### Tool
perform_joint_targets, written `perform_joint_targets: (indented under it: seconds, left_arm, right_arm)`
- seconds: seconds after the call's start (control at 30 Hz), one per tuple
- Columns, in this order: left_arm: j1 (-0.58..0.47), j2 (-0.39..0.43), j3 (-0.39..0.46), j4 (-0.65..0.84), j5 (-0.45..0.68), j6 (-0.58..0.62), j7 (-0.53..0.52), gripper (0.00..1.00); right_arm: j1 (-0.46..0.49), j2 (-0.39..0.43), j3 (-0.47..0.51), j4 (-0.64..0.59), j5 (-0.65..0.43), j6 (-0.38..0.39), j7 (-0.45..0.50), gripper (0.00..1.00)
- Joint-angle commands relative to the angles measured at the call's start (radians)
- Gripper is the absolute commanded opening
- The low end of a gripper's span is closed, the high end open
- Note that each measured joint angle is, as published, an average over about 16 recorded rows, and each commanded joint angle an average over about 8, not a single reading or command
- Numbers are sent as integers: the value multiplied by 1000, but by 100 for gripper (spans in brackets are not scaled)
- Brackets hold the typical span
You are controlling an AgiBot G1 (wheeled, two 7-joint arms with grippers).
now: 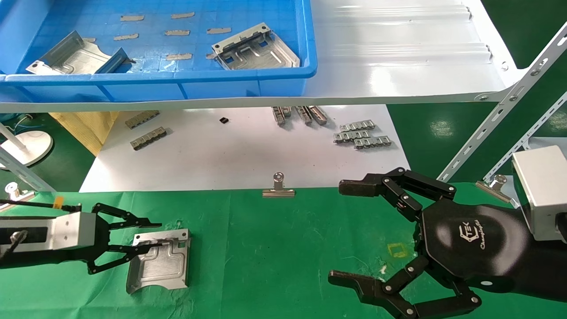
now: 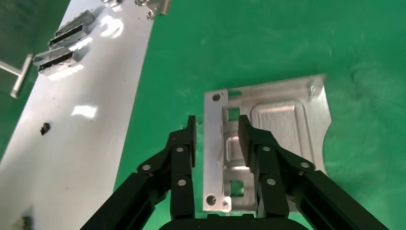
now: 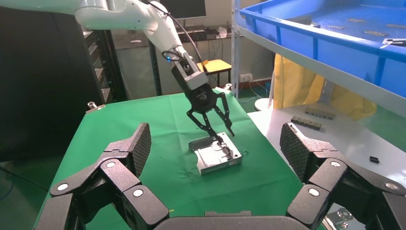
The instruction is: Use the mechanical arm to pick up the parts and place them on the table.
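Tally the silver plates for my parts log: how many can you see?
3: one on the green table between the left gripper's open fingers, two in the blue bin. More may be hidden.

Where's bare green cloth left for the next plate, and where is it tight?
Free: the table between the placed part and the right gripper, below the binder clip. Tight: the cloth's left end, where the open left gripper straddles that part's folded edge. The right end sits under the right gripper.
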Motion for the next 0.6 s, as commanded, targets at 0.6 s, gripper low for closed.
perform_joint_targets:
  seconds: [0.6]
  left_arm:
    - [23,-5,-32,38,-60,20,-100,100]
  right_arm:
    - [0,0,0,0,0,0,0,100]
